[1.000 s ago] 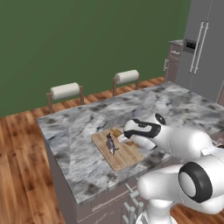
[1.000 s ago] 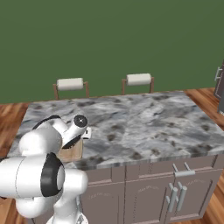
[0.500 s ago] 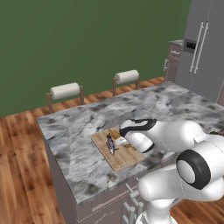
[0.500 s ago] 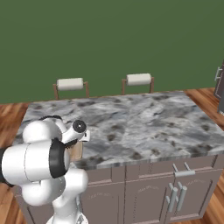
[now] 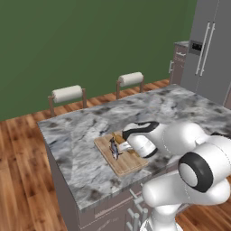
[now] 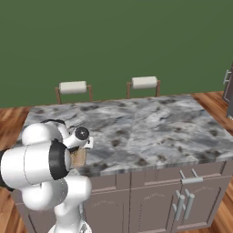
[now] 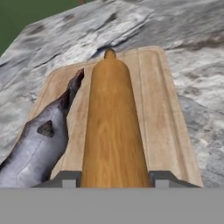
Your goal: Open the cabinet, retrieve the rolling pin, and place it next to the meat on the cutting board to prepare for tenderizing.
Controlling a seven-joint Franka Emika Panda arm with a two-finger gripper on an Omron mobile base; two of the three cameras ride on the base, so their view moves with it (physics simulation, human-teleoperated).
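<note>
The light wooden rolling pin (image 7: pixel 113 127) runs away from the hand, lengthwise over the tan cutting board (image 7: pixel 157 100). My gripper (image 7: pixel 114 177) is shut on its near end, a fingertip on each side. The dark grey-and-reddish meat (image 7: pixel 39 144) lies on the board just left of the pin, close beside it. In the left base view my gripper (image 5: pixel 124 146) is low over the cutting board (image 5: pixel 126 166), next to the meat (image 5: pixel 114 148). In the right base view my arm covers most of the cutting board (image 6: pixel 78 157). The cabinet is in view.
The board lies near the front left corner of a grey marble island (image 5: pixel 180 108). Two stools (image 5: pixel 67 94) (image 5: pixel 131 79) stand behind the island. A steel fridge (image 5: pixel 210 45) stands at the far right. Base cabinets (image 6: pixel 182 200) run under the counter.
The hand has crept slightly left and down over the board with the rolling pin still in it. The arm's elbow has risen.
</note>
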